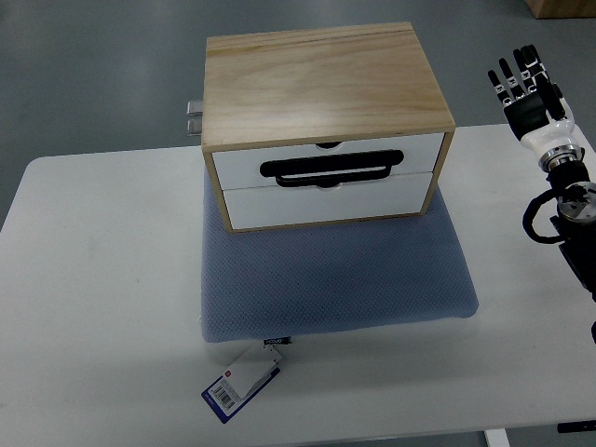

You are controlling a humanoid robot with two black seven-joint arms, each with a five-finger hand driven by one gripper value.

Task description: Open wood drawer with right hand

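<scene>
Drawer unit: we see a wooden cabinet (321, 88) with two white drawer fronts, standing toward the far middle of the white surface (93, 279).
Upper drawer: its front (326, 158) carries a black loop handle (331, 169) across the middle; we read it as flush with the frame, closed.
Lower drawer: its white front (326, 203) sits just under the handle, also flush.
Cushion: a blue-grey pad (335, 275) lies under the cabinet and spreads toward the near edge.
Tag: a blue and white label (240, 388) hangs off the pad's near edge onto the surface.
Right hand: we find it (529, 93) at the right edge, raised beyond the far right corner of the surface, well apart from the cabinet.
Fingers: we see them (515, 76) straight and spread, holding nothing.
Right arm: its black forearm (573, 219) runs down the right edge.
Metal part: a small grey piece (195, 115) juts from the cabinet's left rear.
</scene>
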